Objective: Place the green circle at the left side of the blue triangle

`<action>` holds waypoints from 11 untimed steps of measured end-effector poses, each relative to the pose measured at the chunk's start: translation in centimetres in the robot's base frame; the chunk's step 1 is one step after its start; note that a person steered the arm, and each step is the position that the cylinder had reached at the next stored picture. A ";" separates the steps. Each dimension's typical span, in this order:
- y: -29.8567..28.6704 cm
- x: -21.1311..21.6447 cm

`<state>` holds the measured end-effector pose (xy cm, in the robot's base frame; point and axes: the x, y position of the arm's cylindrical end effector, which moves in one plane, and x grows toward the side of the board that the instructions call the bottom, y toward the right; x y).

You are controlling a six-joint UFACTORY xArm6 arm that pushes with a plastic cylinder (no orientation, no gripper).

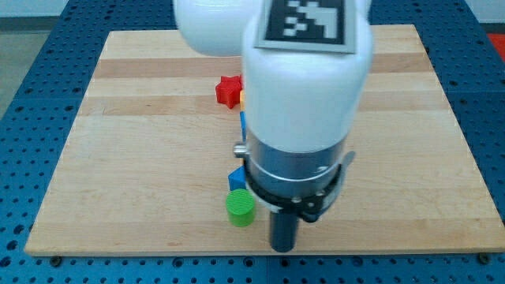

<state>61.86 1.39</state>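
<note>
Pale wooden board (pixel 118 158), ridged green circle (pixel 241 207) left of my tip (pixel 283 248), blue block (pixel 237 178) above, no fingers visible

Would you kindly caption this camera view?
My tip sits right of the green circle, a blue block just above it.

Cyl. block (pixel 241 207) just below triangle (pixel 236 178), at my tip's (pixel 283 247) left.

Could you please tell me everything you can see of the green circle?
The green circle is a short bright-green cylinder with a ribbed side, plastic by its look, lying flat near the board's bottom edge. A blue block sits just above it, seemingly touching. My tip stands to its right and slightly lower, apart from it.
</note>
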 end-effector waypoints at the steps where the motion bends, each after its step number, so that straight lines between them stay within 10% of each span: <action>1: -3.4 -0.1; 11: -8.9 -6.8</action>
